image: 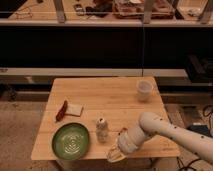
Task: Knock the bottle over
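The small clear-whitish bottle (102,129) with a pale cap stands upright on the wooden table (107,97), just right of the green plate (71,141). My gripper (115,153) is at the end of the white arm (160,129), which reaches in from the lower right. It sits low at the table's front edge, a little right of and in front of the bottle, apart from it.
A translucent white cup (144,89) stands at the table's back right. A red strip (61,110) and a white square (75,109) lie at the left. A dark counter with shelves runs behind the table.
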Controlling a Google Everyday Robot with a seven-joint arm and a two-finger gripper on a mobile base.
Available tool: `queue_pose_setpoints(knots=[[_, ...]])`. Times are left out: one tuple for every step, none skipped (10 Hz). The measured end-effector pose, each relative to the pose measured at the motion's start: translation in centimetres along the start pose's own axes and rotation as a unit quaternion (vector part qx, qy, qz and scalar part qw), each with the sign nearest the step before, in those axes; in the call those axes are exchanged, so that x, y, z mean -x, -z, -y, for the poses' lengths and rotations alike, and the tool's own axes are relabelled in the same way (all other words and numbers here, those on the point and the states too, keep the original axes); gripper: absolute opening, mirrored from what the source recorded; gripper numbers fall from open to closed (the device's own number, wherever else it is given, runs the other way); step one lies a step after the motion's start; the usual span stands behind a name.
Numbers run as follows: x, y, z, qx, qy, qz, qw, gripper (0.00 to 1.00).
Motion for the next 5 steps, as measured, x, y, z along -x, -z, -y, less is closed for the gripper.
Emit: queue_pose_setpoints(knots=[[-0.2, -0.1, 0.0, -0.002, -0.003, 0.000, 1.0000, 0.00], [-0.2, -0.3, 0.2, -0.004, -0.005, 0.000, 1.0000, 0.00], [-0.3, -0.5, 0.4, -0.004, -0.006, 0.000, 1.0000, 0.00], [-0.4, -0.5, 0.7, -0.005, -0.007, 0.001, 1.0000, 0.00], [-0.6, -0.5, 1.3, -0.008, -0.009, 0.002, 0.9999, 0.00]])
